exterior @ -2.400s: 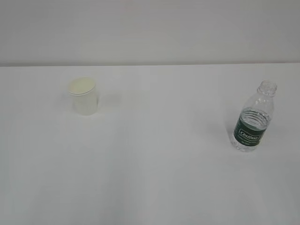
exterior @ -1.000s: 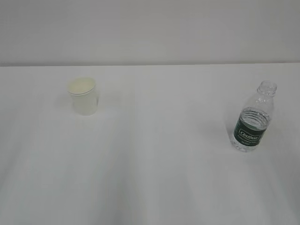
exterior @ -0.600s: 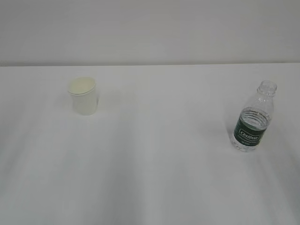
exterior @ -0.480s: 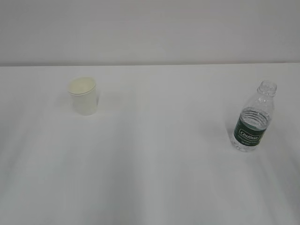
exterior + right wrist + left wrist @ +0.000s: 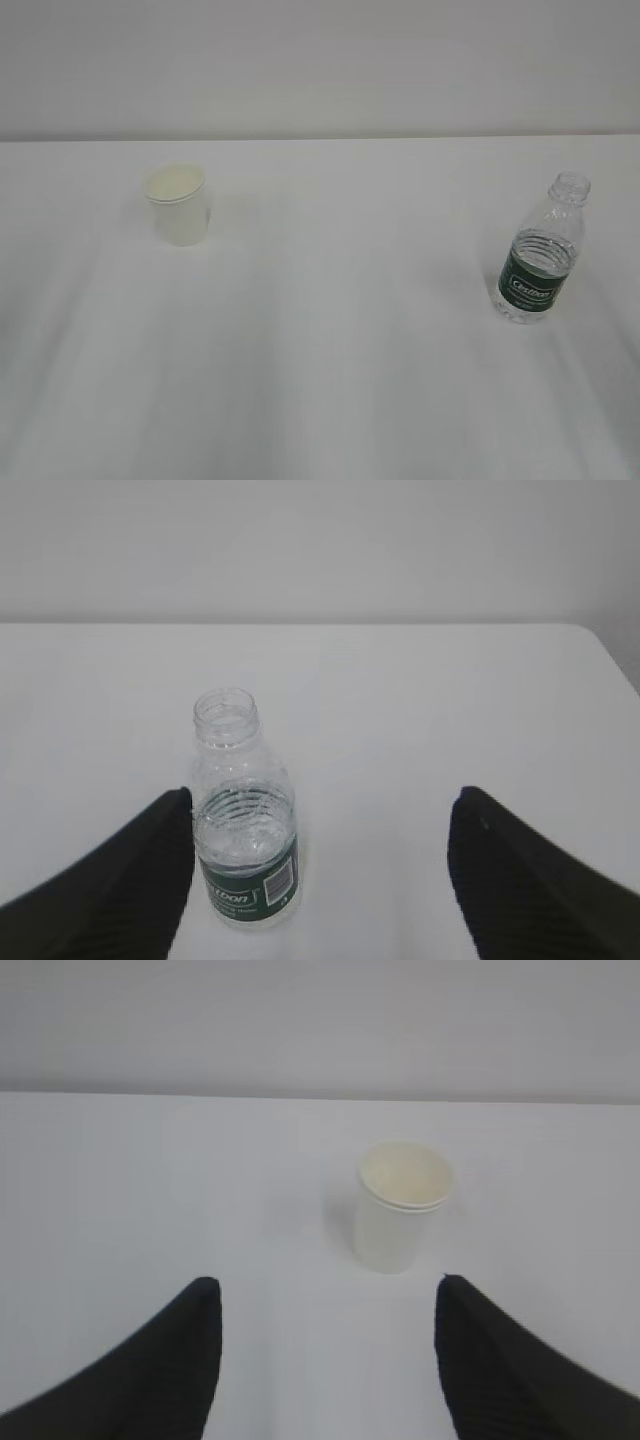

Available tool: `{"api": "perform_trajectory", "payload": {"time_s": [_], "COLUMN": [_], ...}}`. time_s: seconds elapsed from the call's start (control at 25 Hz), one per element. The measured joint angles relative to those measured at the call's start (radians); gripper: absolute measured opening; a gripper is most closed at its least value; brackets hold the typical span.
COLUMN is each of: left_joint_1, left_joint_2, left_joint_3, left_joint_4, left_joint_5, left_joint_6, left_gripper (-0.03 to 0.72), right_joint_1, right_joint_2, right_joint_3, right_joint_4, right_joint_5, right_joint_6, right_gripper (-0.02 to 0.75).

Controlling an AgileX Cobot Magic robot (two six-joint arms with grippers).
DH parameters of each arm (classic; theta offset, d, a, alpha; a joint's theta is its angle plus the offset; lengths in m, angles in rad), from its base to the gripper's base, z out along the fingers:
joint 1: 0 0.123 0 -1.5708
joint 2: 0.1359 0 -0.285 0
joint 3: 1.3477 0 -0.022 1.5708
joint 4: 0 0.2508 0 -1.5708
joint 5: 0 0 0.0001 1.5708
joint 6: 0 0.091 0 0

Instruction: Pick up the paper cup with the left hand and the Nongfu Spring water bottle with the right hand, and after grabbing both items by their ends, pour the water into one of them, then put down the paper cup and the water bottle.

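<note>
The cup [image 5: 179, 205] stands far left and the bottle [image 5: 540, 255] right, each ahead of a released, empty claw, left [image 5: 325, 1295] and right [image 5: 320, 805].

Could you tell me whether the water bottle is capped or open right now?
Open: the water bottle stands upright on the table with its threaded neck bare, and no cap shows in any view.
</note>
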Motion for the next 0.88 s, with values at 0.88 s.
{"api": "perform_trajectory", "payload": {"time_s": [0.88], "left_joint_1": [-0.148], "left_joint_2": [0.149], "left_joint_3": [0.308], "left_joint_4": [-0.027], "left_joint_5": [-0.482], "left_joint_6": [-0.015], "left_gripper": [0.467], "right_joint_1": [0.007], "right_joint_2": [0.233], "right_joint_3": [0.251], "right_joint_4": [-0.242], "right_joint_5": [-0.522], "right_joint_6": [0.272], "right_gripper": [0.589]}}
